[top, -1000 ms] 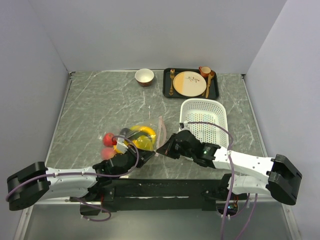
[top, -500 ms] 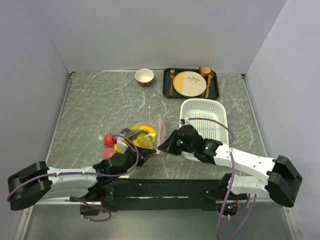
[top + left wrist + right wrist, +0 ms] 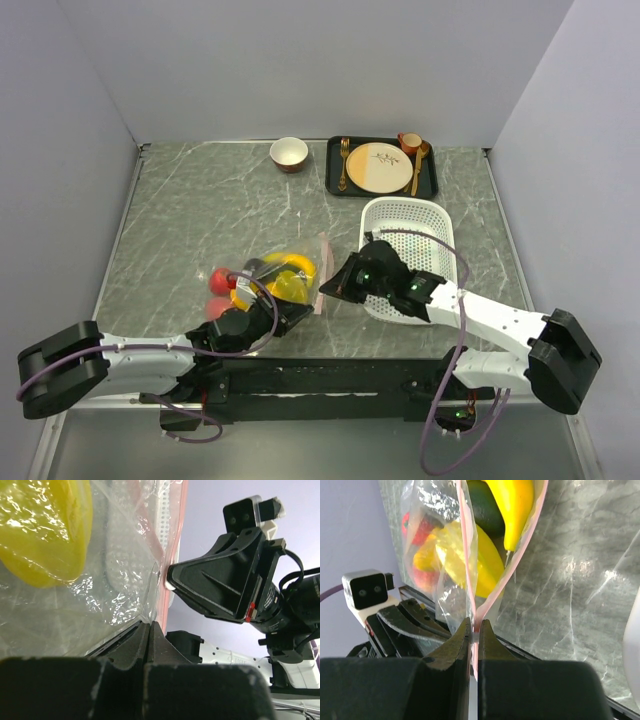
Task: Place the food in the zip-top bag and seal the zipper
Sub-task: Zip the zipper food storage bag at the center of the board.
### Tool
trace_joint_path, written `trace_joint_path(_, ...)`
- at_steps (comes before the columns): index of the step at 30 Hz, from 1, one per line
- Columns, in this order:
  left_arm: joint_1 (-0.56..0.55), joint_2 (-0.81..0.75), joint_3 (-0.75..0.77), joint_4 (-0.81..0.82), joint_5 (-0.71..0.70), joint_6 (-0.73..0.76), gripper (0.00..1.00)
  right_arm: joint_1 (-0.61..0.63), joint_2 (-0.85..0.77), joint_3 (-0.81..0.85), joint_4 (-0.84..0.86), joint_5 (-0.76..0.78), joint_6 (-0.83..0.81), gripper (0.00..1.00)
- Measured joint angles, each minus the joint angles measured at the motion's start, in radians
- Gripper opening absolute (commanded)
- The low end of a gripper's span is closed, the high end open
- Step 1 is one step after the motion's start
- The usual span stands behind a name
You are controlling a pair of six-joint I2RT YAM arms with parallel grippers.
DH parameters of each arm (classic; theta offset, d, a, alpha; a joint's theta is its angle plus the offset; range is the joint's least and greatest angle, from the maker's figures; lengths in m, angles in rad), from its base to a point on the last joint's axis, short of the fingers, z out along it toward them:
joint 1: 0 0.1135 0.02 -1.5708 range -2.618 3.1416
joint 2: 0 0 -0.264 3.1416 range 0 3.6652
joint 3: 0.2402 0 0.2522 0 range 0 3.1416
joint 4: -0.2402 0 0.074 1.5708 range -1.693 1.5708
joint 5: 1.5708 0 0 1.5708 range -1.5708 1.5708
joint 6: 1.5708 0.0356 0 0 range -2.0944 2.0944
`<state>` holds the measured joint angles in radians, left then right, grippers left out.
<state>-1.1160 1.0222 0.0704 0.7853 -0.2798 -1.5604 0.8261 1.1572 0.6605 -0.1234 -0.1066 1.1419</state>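
Note:
The clear zip-top bag point(image 3: 268, 280) lies on the table with the food point(image 3: 285, 272) inside: yellow banana, yellow piece, red and dark fruits. Its pink zipper point(image 3: 322, 270) runs along the right edge. My left gripper point(image 3: 292, 315) is shut on the bag's near corner; in the left wrist view its jaws point(image 3: 148, 626) pinch the clear film beside a yellow fruit point(image 3: 45, 530). My right gripper point(image 3: 328, 291) is shut on the zipper, which its wrist view point(image 3: 474, 626) shows clamped between the fingertips. The banana point(image 3: 516, 507) and other fruits show through the bag point(image 3: 445, 545).
A white perforated basket point(image 3: 410, 250) stands right of the bag, under my right arm. A dark tray point(image 3: 433, 180) with beige plate and cutlery is at the back. A small bowl point(image 3: 289, 153) sits back centre.
My right gripper has slid away from me along the zipper, from near the bag's near corner toward its middle. The bag shifted slightly; the left gripper stayed put.

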Motion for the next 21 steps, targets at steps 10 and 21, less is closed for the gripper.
trace_joint_path(10,0.0,-0.13,-0.005,-0.087,-0.001,0.007,0.01,-0.05,0.029,0.043,-0.015,-0.031,-0.042,0.07)
trace_joint_path(21,0.0,-0.517,-0.011,-0.476,-0.043,0.011,0.01,-0.134,0.103,0.107,-0.01,-0.067,-0.098,0.06)
